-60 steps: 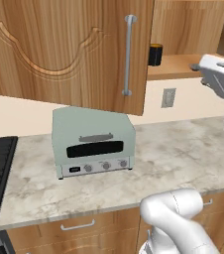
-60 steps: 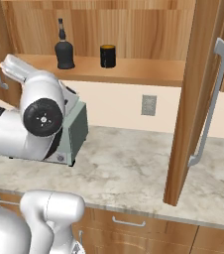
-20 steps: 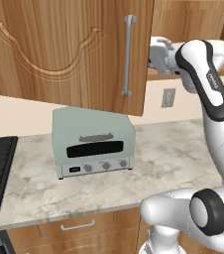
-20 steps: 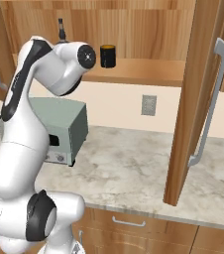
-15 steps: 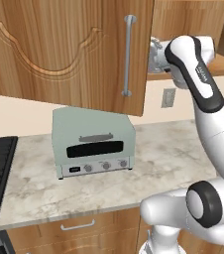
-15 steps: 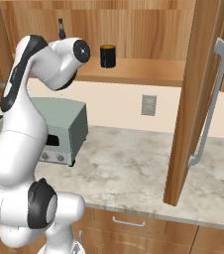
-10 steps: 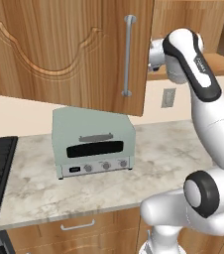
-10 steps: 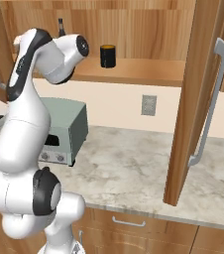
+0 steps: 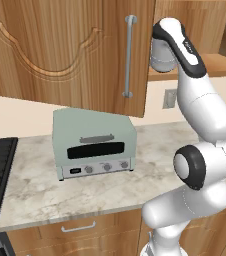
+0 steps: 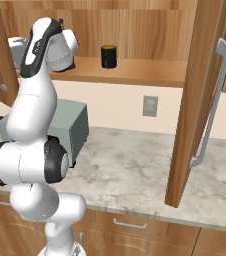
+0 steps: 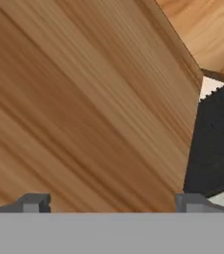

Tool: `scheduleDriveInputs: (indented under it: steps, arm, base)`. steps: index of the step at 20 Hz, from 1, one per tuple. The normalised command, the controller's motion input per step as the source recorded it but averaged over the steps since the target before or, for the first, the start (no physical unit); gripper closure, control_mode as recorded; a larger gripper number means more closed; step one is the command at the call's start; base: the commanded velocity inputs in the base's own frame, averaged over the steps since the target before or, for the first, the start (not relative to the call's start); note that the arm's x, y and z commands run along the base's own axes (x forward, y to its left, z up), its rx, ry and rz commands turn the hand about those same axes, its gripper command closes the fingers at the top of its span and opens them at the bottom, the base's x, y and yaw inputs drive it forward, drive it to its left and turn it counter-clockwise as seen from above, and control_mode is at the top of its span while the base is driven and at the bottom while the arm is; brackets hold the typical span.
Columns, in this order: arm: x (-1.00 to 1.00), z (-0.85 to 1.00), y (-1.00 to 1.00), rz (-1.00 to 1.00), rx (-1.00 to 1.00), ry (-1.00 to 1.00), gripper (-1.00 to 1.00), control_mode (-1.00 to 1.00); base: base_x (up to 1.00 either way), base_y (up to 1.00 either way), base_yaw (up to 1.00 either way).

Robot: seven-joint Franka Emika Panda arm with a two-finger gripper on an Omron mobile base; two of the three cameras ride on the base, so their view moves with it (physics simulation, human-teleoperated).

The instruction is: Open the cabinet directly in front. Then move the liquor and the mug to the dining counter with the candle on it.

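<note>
Right base view: black mug [image 10: 108, 56] (yellow rim)

- The cabinet [image 9: 75, 50] doors are medium-brown wood with visible grain and a carved arched panel; the bar handles [image 9: 129, 56] are silver.
- The mug [image 10: 108, 56] is black.
- The toaster oven [image 9: 95, 142] is pale grey-green with a dark window.
- The countertop [image 10: 130, 175] is beige-grey marble with veining.
- The arm [image 9: 200, 110] is white with dark joints.
- The wall outlet [image 10: 149, 106] is grey.
</note>
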Motion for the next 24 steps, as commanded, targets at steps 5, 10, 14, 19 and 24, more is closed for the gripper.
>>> scheduleDriveInputs:
  steps: [5, 10, 14, 19, 24]
  arm:
    - [-0.80, 0.00, 0.71, 0.53, -0.07, -0.05, -1.00, -1.00]
    - [-1.00, 0.00, 0.80, 0.22, 0.05, -0.32, -1.00, -1.00]
    - [-1.00, 0.00, 0.97, 0.03, 0.18, -0.52, -1.00, -1.00]
    - [-0.50, 0.04, 1.00, -0.01, 0.26, -0.49, -1.00, -1.00]
    - [-0.11, 0.06, 1.00, -0.02, 0.33, -0.43, -1.00, -1.00]
  base:
    - [0.00, 0.00, 0.00]
    - [0.00, 0.00, 0.00]
    - [0.00, 0.00, 0.00]
    - [0.00, 0.00, 0.00]
    - [0.00, 0.00, 0.00]
